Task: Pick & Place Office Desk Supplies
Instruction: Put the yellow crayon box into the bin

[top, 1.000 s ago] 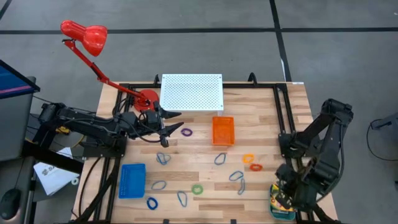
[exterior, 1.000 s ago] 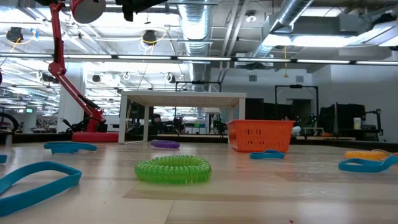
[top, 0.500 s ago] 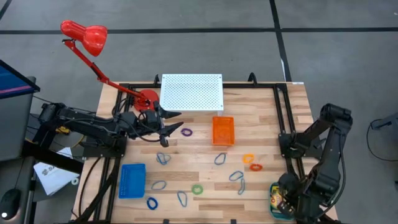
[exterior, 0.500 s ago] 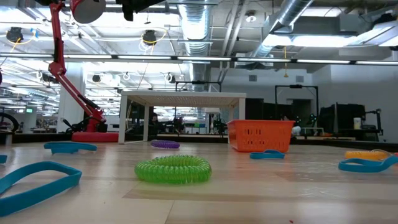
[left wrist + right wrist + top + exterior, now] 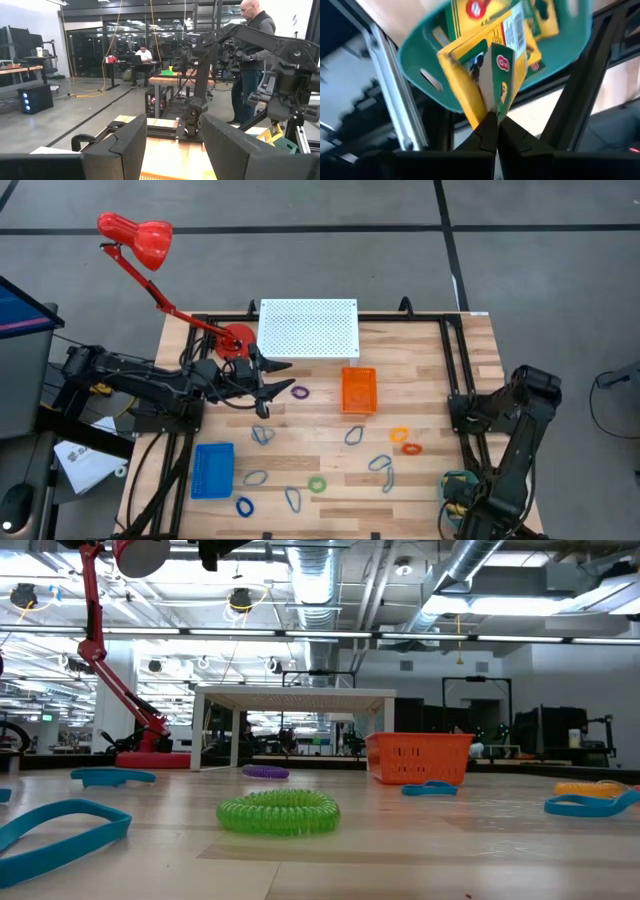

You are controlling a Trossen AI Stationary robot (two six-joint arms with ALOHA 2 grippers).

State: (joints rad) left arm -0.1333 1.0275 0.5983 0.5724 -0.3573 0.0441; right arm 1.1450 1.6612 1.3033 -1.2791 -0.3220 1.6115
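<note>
You see the wooden desk (image 5: 330, 470) from above, with one dark arm at each side. At its far edge stands a white perforated platform (image 5: 308, 327), and beside that the red desk lamp (image 5: 150, 250) rises from its round base. The orange tray (image 5: 359, 390) sits just in front of the platform; the blue tray (image 5: 212, 470) lies near the left front corner; the teal tray (image 5: 490, 55) sits at the right front corner, mostly hidden under the right arm in the high view.

The left gripper (image 5: 268, 385) hovers above the desk in front of the lamp base. Its fingers (image 5: 125, 150) stand apart with nothing between them. A purple ring (image 5: 300, 392) lies on the desk just beyond the fingertips, apart from them.

The right gripper (image 5: 492, 127) hangs over the teal tray. Its fingers are clenched tight, tips pressed together, at the near end of a yellow box (image 5: 485, 75) that hangs from them over the tray. More yellow boxes lie in the same tray.

The remaining supplies are spread over the desk's front half: a green ring (image 5: 317, 484), an orange ring (image 5: 400, 436), a blue ring (image 5: 245, 506), and several blue-grey wire clip loops (image 5: 262, 434). All lie well apart from both sets of fingers.
</note>
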